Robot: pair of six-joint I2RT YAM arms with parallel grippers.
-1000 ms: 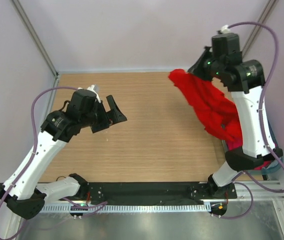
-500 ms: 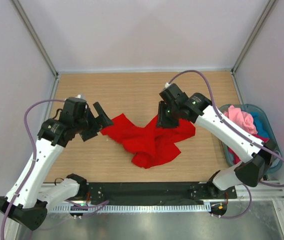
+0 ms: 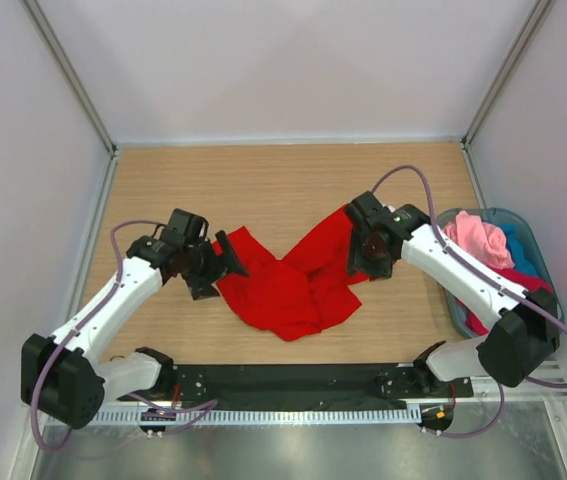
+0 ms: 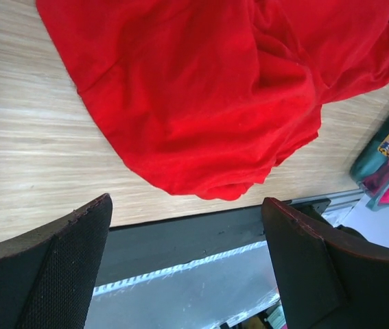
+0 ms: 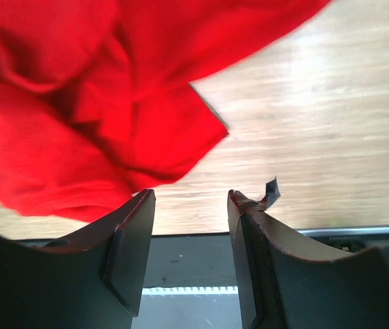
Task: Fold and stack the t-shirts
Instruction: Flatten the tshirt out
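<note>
The red tee (image 3: 288,290) in the middle is plain bright red. The tabletop (image 3: 263,185) is pale wood with fine grain. At the right, the basket (image 3: 537,238) is translucent blue-grey, and in it lie a pink tee (image 3: 475,240) and a teal tee (image 3: 513,250). The left tool (image 3: 221,270) and right tool (image 3: 361,262) are black. The arms (image 3: 103,310) are white with black joints, and the cables (image 3: 403,172) are mauve.

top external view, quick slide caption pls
Left gripper and right gripper, both open, flank the crumpled red t-shirt on the table.
</note>
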